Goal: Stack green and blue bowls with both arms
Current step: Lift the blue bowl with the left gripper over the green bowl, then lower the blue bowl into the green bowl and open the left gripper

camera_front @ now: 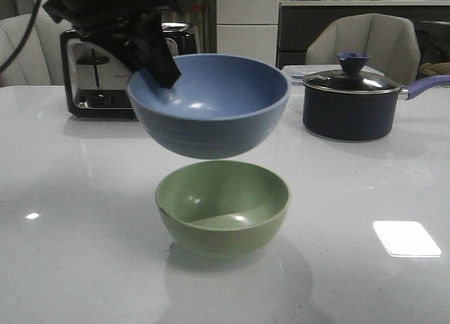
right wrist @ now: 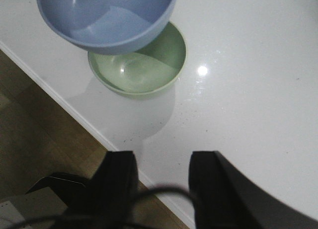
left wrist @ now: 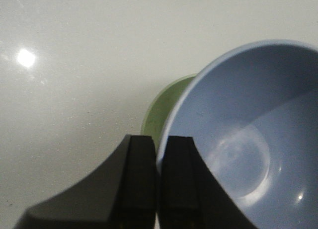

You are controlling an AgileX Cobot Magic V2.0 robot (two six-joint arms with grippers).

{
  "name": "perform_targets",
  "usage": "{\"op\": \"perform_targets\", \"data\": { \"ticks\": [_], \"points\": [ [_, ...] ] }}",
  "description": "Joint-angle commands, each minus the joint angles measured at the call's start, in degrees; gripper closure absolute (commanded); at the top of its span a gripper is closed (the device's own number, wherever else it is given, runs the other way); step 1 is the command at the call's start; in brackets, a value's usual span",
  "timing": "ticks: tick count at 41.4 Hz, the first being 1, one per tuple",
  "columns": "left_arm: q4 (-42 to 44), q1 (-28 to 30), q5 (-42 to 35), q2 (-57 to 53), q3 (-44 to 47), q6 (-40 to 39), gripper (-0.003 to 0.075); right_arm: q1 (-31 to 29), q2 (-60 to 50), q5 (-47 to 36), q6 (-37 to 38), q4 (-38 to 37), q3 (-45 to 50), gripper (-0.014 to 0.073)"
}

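While your left gripper (left wrist: 159, 182) pinches the blue bowl (camera_front: 209, 102) by its rim, one finger inside and one outside, the bowl hangs clear of the white table (camera_front: 70, 254), directly above the green bowl (camera_front: 222, 206). You can see a gap between the two bowls in the front view; they do not touch. The green bowl sits upright near the edge of the table. Your right gripper (right wrist: 161, 184) is empty, its fingers spread apart over the table edge, well away from both bowls. At 2 o'clock from the green bowl stands a dark lidded pot (camera_front: 349, 100); at 10 o'clock, a toaster (camera_front: 98, 74).
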Motion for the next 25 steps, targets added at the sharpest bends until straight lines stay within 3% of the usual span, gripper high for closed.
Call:
{"op": "perform_targets", "data": {
  "ticks": [1,21,25],
  "points": [
    [-1.5,-1.1,-3.7,-0.3,-1.8,0.0,0.0627,0.1,-0.4,-3.2,-0.8,0.2,-1.4,0.0209],
    [-2.5,-1.1,-5.2,9.1,-1.8,0.0,0.0626,0.1,-0.4,-3.2,-0.8,0.2,-1.4,0.0209],
    [-2.9,-1.1,-5.4,9.8,-1.8,0.0,0.0586,0.1,-0.4,-3.2,-0.8,0.2,-1.4,0.0209]
  ]
}}
